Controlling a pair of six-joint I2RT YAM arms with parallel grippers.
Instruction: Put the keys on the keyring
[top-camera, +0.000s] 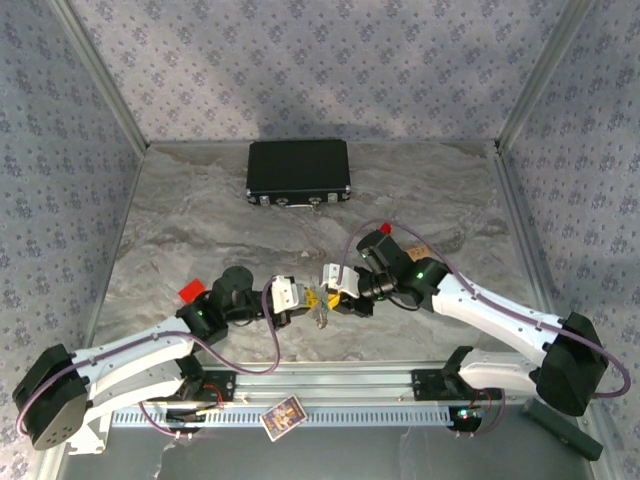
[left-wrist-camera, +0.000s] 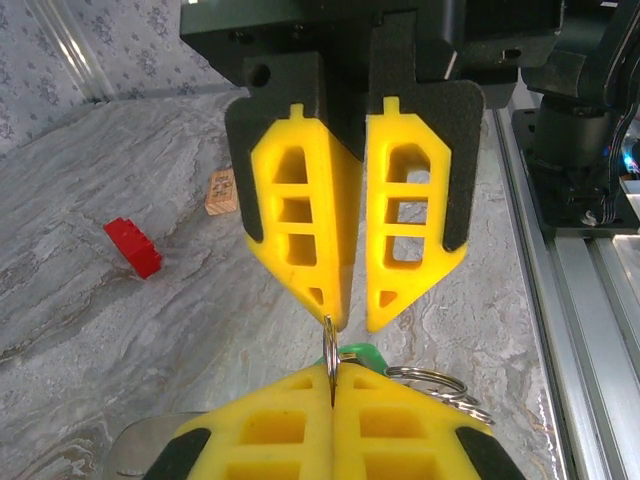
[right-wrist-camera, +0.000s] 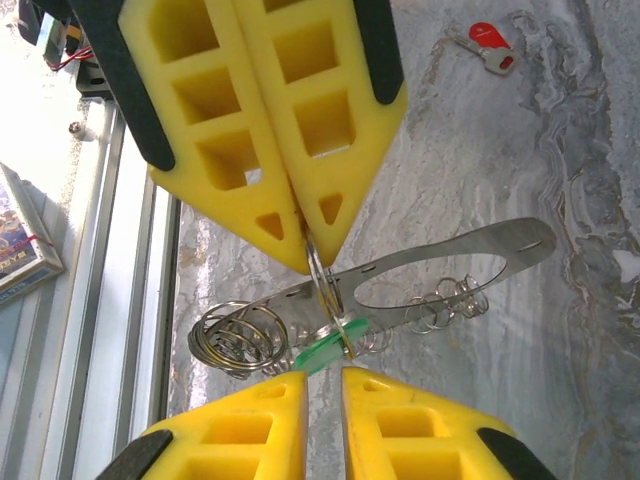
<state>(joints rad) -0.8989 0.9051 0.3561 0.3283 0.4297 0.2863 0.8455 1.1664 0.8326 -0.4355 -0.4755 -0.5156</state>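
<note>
In the left wrist view my left gripper (left-wrist-camera: 333, 384) is shut on the thin silvery keyring (left-wrist-camera: 331, 352), which stands edge-on between its yellow fingers. A green-headed key (left-wrist-camera: 366, 353) hangs on the ring just behind them. My right gripper (left-wrist-camera: 352, 322) faces it tip to tip, jaws a little apart and holding nothing. In the right wrist view the right gripper (right-wrist-camera: 322, 380) is open just below the green key (right-wrist-camera: 328, 346), and the left gripper (right-wrist-camera: 305, 255) pinches the keyring (right-wrist-camera: 321, 274). A red key (right-wrist-camera: 486, 38) lies apart on the table. From above, both grippers meet near the front middle (top-camera: 318, 296).
A flat steel plate with an oval slot (right-wrist-camera: 455, 258) and a bundle of spare wire rings (right-wrist-camera: 235, 340) hang from the keyring under the grippers. A black case (top-camera: 298, 172) sits at the back. A brown bit (left-wrist-camera: 221, 192) lies on the marble. The aluminium rail (top-camera: 340, 395) runs along the near edge.
</note>
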